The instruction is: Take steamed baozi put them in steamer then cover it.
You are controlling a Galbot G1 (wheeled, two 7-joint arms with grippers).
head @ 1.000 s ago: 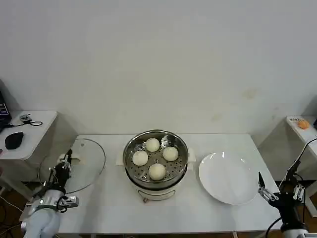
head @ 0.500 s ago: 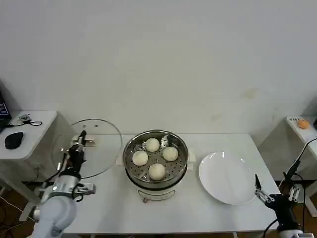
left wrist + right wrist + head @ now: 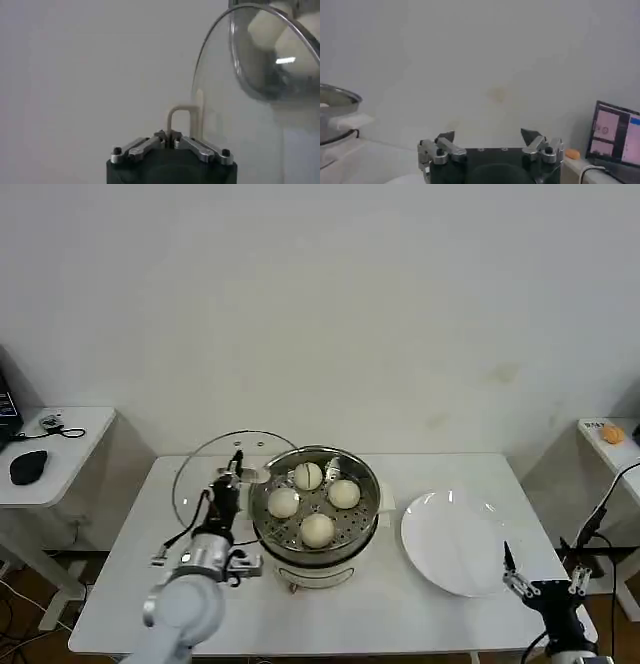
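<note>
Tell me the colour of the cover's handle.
Pale cream; the cover's handle shows best in the left wrist view.

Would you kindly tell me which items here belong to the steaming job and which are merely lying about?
In the job: four baozi in the steamer; cover, held by the left hand.
Lying about: white plate; right hand, open and idle beside it.
</note>
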